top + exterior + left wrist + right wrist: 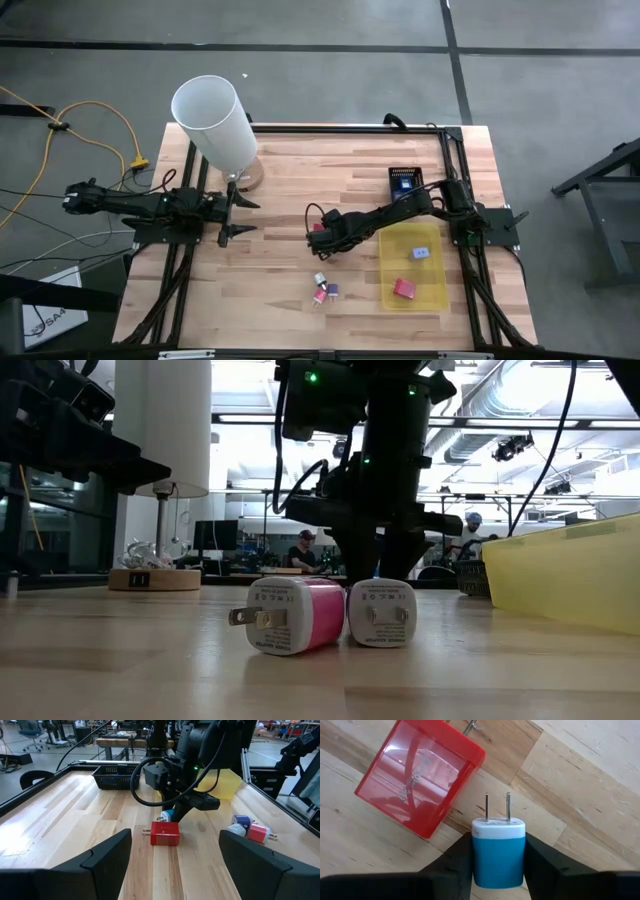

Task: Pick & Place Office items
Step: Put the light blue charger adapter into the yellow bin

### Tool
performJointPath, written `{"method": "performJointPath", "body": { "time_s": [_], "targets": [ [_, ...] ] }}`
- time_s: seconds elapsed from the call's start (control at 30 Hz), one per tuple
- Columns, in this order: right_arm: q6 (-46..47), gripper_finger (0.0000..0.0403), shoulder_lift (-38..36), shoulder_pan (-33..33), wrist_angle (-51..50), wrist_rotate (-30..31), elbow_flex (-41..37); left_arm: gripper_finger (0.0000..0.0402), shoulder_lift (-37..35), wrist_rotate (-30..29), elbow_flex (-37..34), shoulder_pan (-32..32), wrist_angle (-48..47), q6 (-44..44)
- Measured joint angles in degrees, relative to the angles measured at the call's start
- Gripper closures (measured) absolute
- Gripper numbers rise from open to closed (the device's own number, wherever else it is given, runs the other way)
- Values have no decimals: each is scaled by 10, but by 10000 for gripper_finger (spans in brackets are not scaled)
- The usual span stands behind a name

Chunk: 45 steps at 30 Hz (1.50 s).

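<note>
Fingers of the right gripper [498,865] pinched the blue charger plug [498,855] by its flat sides at mid-table, beside the red charger [420,775]. Looked light, rigid and slick, so a side grip clear of the 2 prongs seemed right. The high view showed the yellow tray [432,293] and the left gripper [236,213], spread wide and waiting.

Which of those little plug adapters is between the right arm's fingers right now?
The blue one with the white cap, clamped in the right end effector. The red one lies beside it on the table, ungripped.
</note>
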Motion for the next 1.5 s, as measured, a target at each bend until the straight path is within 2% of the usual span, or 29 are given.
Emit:
{"method": "performJointPath", "body": {
  "time_s": [0.27, 0.43, 0.67, 0.93, 1.13, 1.33, 1.5],
  "targets": [
    [1, 267, 0, 0, -1, 3, 0, 109, 0, 0, 0, 0, 0, 0],
    [0, 283, 0, 0, -1, 8, 0, 109, 0, 0, 0, 0, 0, 0],
    [-10, 273, -1, 2, -8, 19, 0, 109, 0, 0, 0, 0, 0, 0],
    [-31, 284, -67, 17, -56, 115, -2, 109, 0, 0, 0, 0, 1, 0],
    [-31, 271, -131, 36, -82, 183, -1, 109, 0, 0, 0, 0, 4, 0],
    [-26, 283, -153, 54, -83, 202, 0, 109, 1, -1, 0, -1, 11, 0],
    [4, 272, -154, 63, -93, 210, 0, 109, 0, -1, 0, -1, 17, 0]
  ]
}}
